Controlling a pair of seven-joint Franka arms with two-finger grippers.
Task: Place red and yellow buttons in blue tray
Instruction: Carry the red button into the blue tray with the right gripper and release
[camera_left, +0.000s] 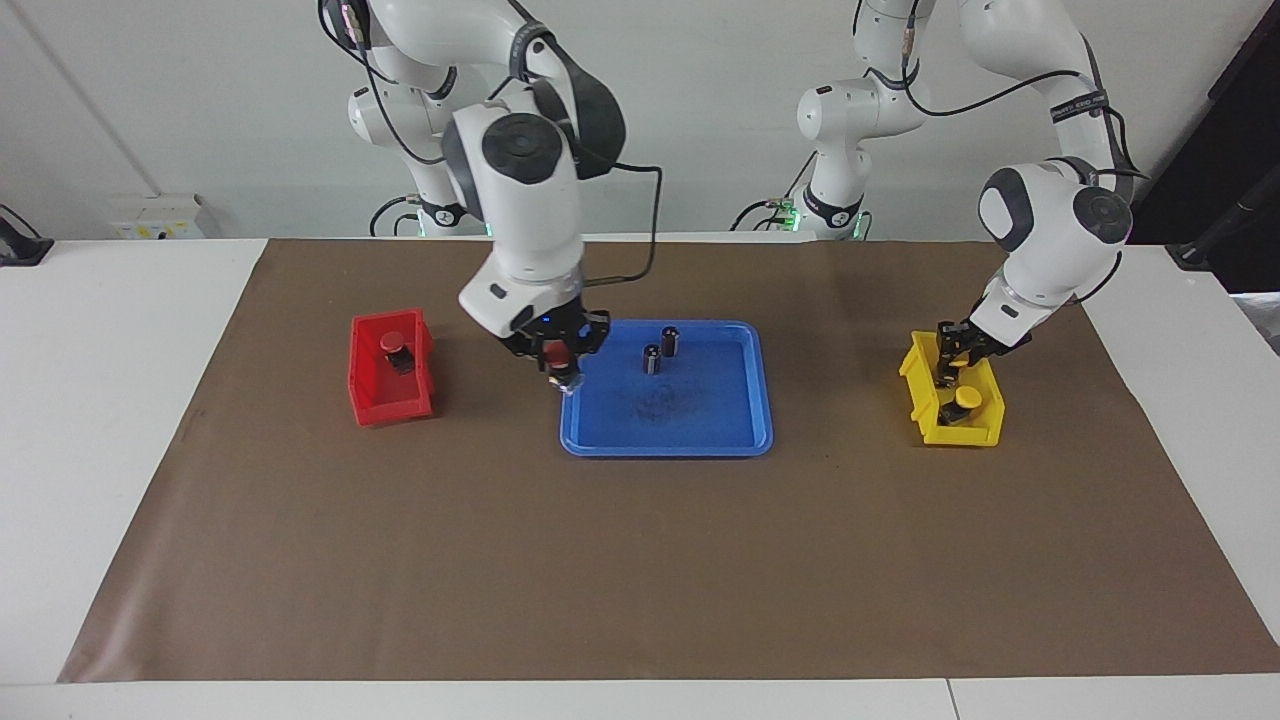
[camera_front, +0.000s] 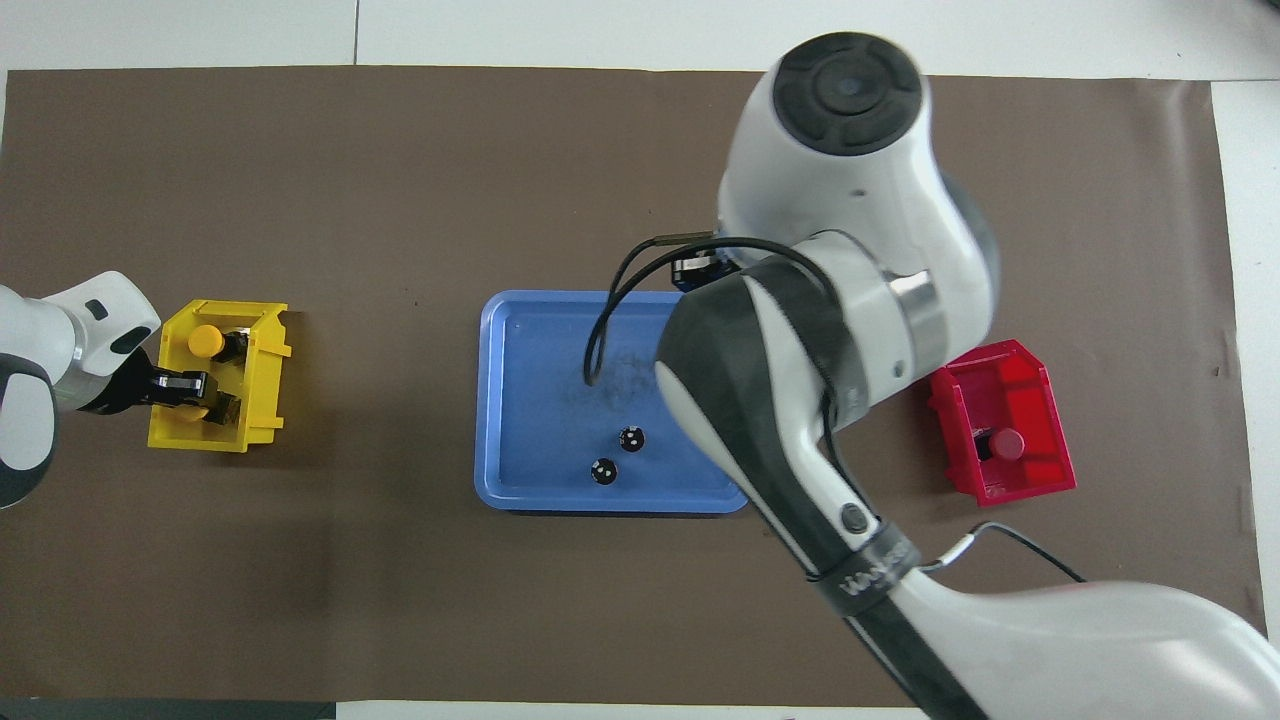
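Observation:
The blue tray lies mid-table. My right gripper is shut on a red button and holds it well above the tray at the right arm's end; in the overhead view the arm hides it. A second red button sits in the red bin. My left gripper is down in the yellow bin, at a yellow button that is mostly hidden. Another yellow button sits beside it, farther from the robots.
Two small dark cylinders stand in the tray on the side nearer to the robots; they also show in the overhead view. A brown mat covers the table.

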